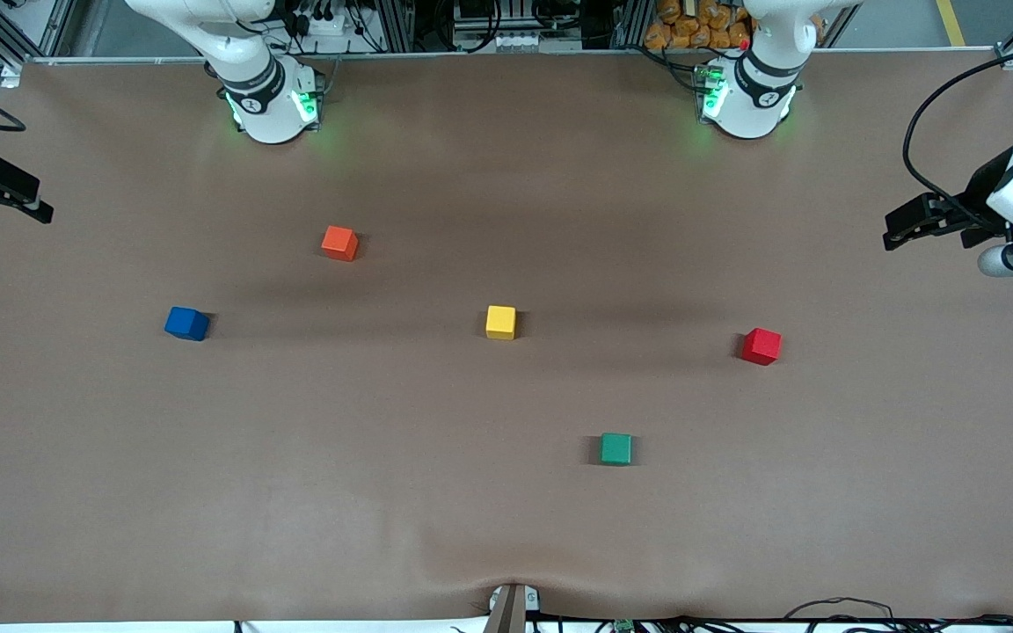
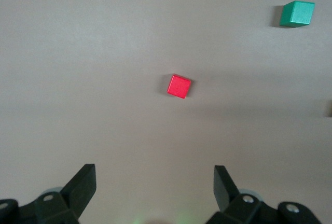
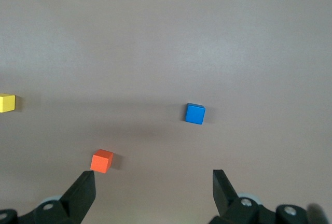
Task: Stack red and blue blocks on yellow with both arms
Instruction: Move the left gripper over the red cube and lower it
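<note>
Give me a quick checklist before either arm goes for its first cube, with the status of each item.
1. Left claw open: ok, fingers spread wide, nothing between them.
2. Right claw open: ok, also spread and holding nothing.
3. Red cube free to grasp: ok, alone on the table toward the left arm's end, apart from the green cube.
4. Blue cube free to grasp: ok, toward the right arm's end, apart from the orange cube.
5. Yellow cube ready as base: ok, flat on the table mid-way, nothing on it.
6. Claws over their cubes: not ok, both hang at the table's ends.
</note>
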Controlling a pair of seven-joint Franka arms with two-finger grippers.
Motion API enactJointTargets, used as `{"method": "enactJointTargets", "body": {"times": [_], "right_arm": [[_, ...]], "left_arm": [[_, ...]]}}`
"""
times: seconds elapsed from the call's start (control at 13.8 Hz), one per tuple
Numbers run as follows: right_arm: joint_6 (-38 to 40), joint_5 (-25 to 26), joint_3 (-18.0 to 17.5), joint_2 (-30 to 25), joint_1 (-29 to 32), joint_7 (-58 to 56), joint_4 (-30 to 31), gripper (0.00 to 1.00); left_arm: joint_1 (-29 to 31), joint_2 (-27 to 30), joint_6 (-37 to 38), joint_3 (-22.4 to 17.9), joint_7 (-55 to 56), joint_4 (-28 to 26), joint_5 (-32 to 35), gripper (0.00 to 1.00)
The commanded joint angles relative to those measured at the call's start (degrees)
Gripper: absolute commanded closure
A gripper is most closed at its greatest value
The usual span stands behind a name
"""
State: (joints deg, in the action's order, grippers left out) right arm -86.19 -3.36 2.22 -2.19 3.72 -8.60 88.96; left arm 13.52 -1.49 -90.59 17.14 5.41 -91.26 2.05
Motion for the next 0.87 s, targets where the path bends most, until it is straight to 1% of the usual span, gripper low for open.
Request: {"method": "enactJointTargets", "body": {"times": [0.0,0.58,0.8], "right_arm": [[0.2,0.5,-0.4,1.0,0.9,0.1,-1.3,0.00],[0.3,0.5,-0.4,1.0,0.8,0.0,-1.3,0.00],[0.3,0.5,-0.4,1.0,0.8,0.0,-1.3,0.00]], "left_arm": [[0.5,1.8,-2.9,0.3,-0.2,-3.6,0.0,0.00],[0.5,2.1,-8.0,0.3,-0.2,-8.8,0.0,0.00],[0.5,2.5,-12.0,0.3,-0.1,-12.4,0.0,0.00]]}}
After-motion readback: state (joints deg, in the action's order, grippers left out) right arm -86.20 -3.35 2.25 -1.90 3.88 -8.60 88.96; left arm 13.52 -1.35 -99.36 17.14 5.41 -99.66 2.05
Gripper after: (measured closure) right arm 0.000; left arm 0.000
